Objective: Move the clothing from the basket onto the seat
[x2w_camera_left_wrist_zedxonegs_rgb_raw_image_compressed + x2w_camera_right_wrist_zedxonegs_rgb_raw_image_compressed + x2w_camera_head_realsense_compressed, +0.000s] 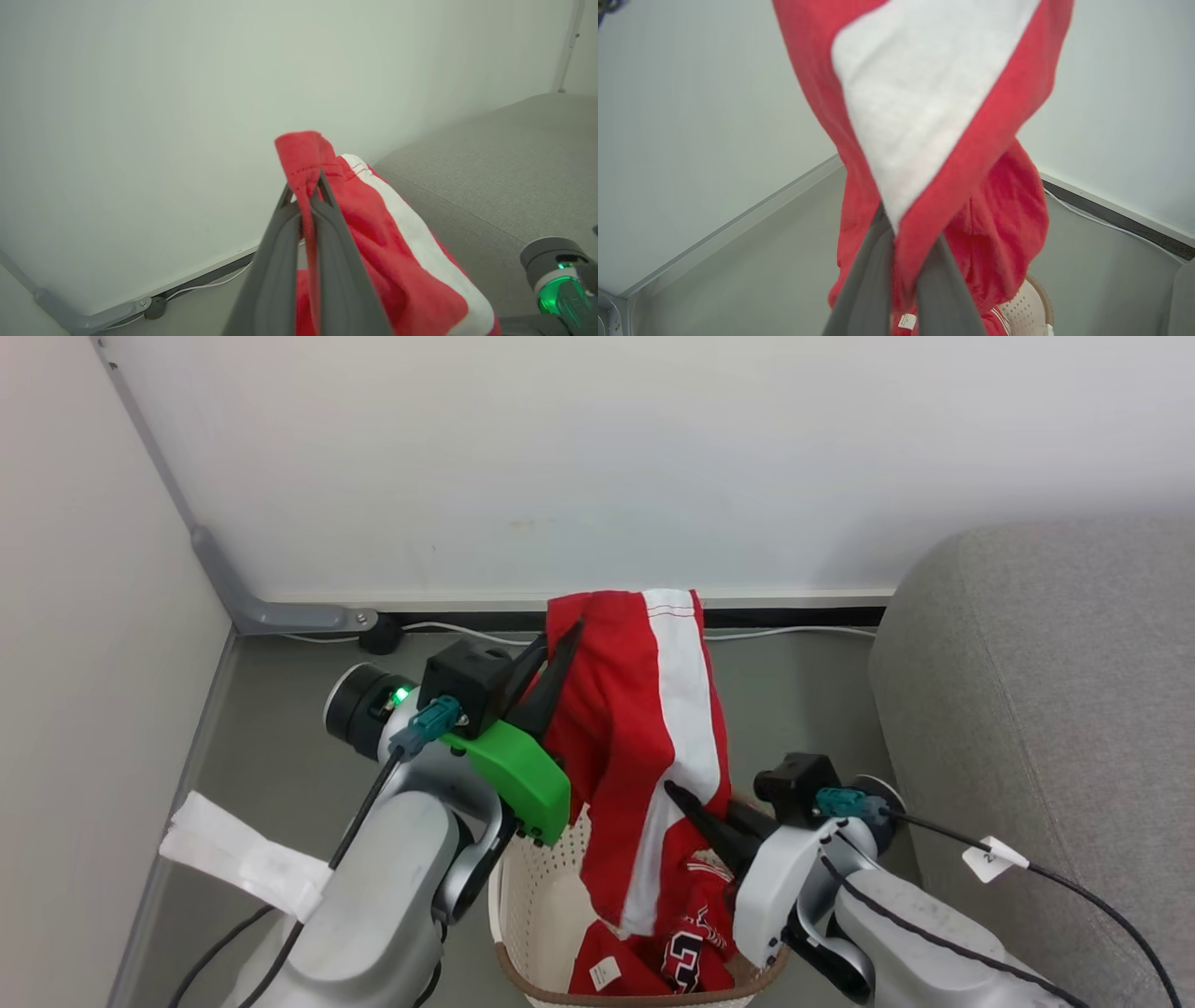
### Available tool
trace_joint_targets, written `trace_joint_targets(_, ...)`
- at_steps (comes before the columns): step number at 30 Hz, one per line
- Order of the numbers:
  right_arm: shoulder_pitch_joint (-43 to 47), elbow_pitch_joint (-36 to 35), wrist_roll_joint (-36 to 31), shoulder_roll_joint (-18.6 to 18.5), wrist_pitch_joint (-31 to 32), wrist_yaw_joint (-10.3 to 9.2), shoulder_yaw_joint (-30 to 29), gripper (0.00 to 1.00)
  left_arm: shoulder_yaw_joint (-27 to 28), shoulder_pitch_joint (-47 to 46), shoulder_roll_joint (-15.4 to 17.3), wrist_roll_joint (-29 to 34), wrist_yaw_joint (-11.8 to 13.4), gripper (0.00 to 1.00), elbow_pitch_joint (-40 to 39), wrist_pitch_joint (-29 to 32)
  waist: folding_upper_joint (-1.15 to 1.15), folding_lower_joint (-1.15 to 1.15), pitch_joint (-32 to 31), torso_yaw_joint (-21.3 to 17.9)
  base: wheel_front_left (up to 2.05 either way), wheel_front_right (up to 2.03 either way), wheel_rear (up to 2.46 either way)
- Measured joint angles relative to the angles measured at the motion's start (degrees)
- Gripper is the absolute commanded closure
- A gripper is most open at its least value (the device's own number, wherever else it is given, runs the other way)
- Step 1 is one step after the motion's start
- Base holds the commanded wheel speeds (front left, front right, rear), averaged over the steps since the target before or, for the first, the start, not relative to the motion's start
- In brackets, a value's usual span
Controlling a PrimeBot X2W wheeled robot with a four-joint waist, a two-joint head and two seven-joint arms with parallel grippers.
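A red garment with a broad white stripe [644, 728] hangs above the basket [532, 896]. My left gripper [565, 639] is shut on its top hem, seen close in the left wrist view, where the gripper [308, 186] pinches the red fabric [373, 224]. My right gripper [674, 795] is shut on the garment's lower part; in the right wrist view the gripper [906, 224] clamps the striped cloth [924, 116]. A red jersey with black-and-white lettering [691, 943] lies in the cream perforated basket. The grey seat [1046, 709] stands to the right.
A white wall runs behind, with a grey metal bracket [280, 614] and a white cable [794, 633] along its base. A side wall closes the left. White tape [243, 859] wraps my left arm's cable. The floor [280, 765] is grey.
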Motion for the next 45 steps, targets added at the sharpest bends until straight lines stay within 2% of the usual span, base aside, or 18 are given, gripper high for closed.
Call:
trace_joint_targets(1,0.0,0.0,0.5,-0.7,-0.2,0.00,-0.8,1.00,0.4,0.9,0.3,-0.3,0.3,1.00,0.2,0.0,0.00,0.00,0.0,-0.6,0.00,0.00,0.00)
trace_joint_targets(3,0.0,-0.1,0.8,-1.3,-0.5,0.00,-2.0,1.00,0.9,1.6,0.4,-0.5,0.7,0.63,0.3,-0.1,0.00,0.00,0.1,-1.3,0.00,0.00,0.00)
trace_joint_targets(4,0.0,-0.2,1.0,-1.7,-0.5,0.00,-2.7,1.00,1.1,1.9,0.4,-0.8,0.7,0.26,0.4,-0.5,0.00,0.00,0.1,-1.6,0.00,0.00,0.00)
trace_joint_targets(5,0.0,-0.3,1.2,-2.1,-0.5,0.00,-3.4,1.00,1.4,2.2,0.4,-0.9,0.8,0.00,0.4,-0.6,0.00,0.00,0.2,-1.9,0.00,0.00,0.00)
trace_joint_targets(14,0.0,-2.5,1.5,-5.8,-1.0,-0.23,-9.9,1.00,2.6,4.5,0.7,-1.4,1.9,0.00,0.5,-2.6,0.00,0.00,0.5,-4.7,0.00,0.00,0.00)
trace_joint_targets(28,0.5,-12.7,1.2,-13.0,-1.0,-5.87,-22.4,1.00,0.3,8.5,0.6,-1.9,1.1,0.00,-0.2,-4.6,0.00,0.00,0.9,-10.7,0.00,0.00,0.00)
trace_joint_targets(33,2.4,-15.4,0.9,-14.9,-1.1,-7.19,-24.7,1.00,-0.9,9.8,0.6,-1.9,0.6,0.00,-0.6,-4.9,0.00,0.00,1.0,-13.5,0.00,0.00,0.00)
trace_joint_targets(45,7.5,-20.0,0.6,-17.4,-1.1,-7.75,-26.3,1.00,-3.0,11.6,0.2,-1.9,0.4,0.00,-1.1,-5.1,0.00,0.00,1.8,-20.9,0.00,0.00,0.00)
